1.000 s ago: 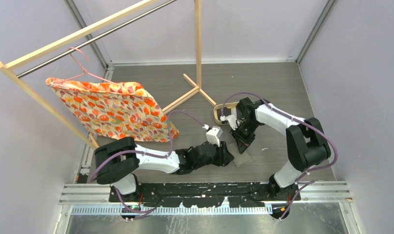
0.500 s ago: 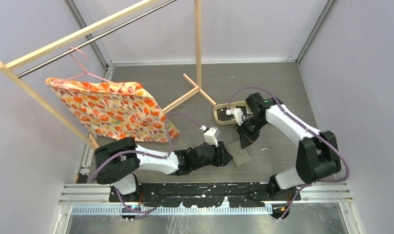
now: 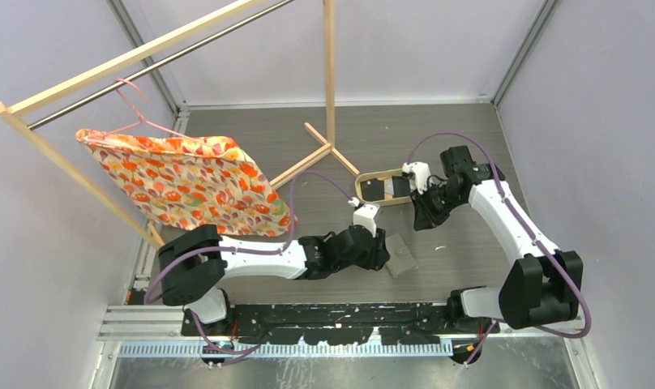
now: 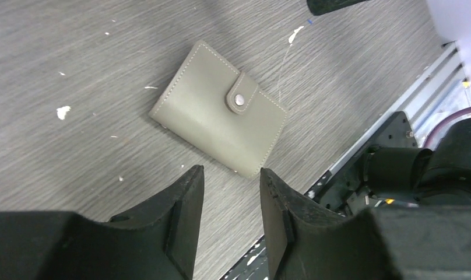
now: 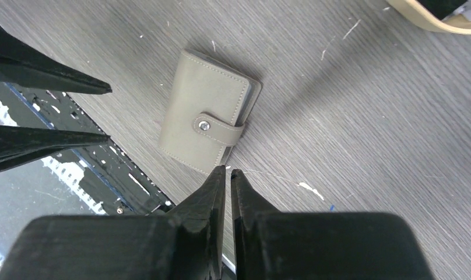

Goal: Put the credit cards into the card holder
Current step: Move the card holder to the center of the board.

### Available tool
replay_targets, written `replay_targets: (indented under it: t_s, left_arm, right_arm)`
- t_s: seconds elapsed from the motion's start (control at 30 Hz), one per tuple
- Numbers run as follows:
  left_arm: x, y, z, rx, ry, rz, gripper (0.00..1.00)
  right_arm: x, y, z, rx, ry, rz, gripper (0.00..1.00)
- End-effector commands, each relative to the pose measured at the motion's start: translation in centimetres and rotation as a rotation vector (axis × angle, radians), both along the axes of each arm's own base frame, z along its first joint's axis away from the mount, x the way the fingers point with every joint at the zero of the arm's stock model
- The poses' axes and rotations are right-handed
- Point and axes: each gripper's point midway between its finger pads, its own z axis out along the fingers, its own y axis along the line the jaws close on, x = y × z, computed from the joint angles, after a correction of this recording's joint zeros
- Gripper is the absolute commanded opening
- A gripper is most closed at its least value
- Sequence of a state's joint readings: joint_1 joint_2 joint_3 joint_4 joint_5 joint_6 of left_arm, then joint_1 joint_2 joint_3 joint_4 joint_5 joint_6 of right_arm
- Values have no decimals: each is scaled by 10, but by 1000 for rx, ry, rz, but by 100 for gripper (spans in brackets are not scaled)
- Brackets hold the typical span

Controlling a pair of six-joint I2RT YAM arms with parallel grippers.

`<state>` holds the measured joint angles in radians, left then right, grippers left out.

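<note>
The card holder (image 3: 401, 257) is a grey-taupe wallet, folded shut with its snap strap closed, flat on the table. It also shows in the left wrist view (image 4: 218, 119) and the right wrist view (image 5: 207, 119). My left gripper (image 3: 385, 253) is open and empty, low beside the wallet's left edge (image 4: 228, 172). My right gripper (image 3: 422, 220) is shut and empty, above the table behind and to the right of the wallet (image 5: 228, 170). Small dark flat shapes (image 3: 373, 189) lie in the oval tray; I cannot tell whether they are credit cards.
The oval wood-rimmed tray (image 3: 361, 195) stands behind the wallet, its rim also in the right wrist view (image 5: 431, 23). A wooden rack foot (image 3: 320, 154) and a hanging orange floral cloth (image 3: 186, 182) are to the left. The black base rail (image 3: 348, 316) runs along the near edge.
My right arm has drawn back and to the right, away from the wallet, and now sits beside the tray. My left gripper has barely moved, staying beside the wallet.
</note>
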<state>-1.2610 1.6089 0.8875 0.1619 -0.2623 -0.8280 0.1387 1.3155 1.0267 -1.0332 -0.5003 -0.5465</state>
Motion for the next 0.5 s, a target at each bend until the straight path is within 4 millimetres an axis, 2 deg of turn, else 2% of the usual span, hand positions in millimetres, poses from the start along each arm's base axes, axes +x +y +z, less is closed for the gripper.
replay_targets:
  t_s: [0.0,0.13,0.27,0.3,0.47]
  left_arm:
    - [6,20,10,173,-109,-73,43]
    - [8,26,17,184,-154,-87,48]
    - [17,37,20,143,-172,-37,73]
    - [17,36,23,106,-163,-39,76]
    - [17,44,13,21,-65,-30,77]
  right_arm:
    - [8,-1,11,34,-57,-33,15]
    - [0,2,-7,40,65,-21,19]
    - [-8,3,-25,40,192,4,19]
    - [-9,5,-27,43,205,7,20]
    - [-5,16,-36,42,227,5,30]
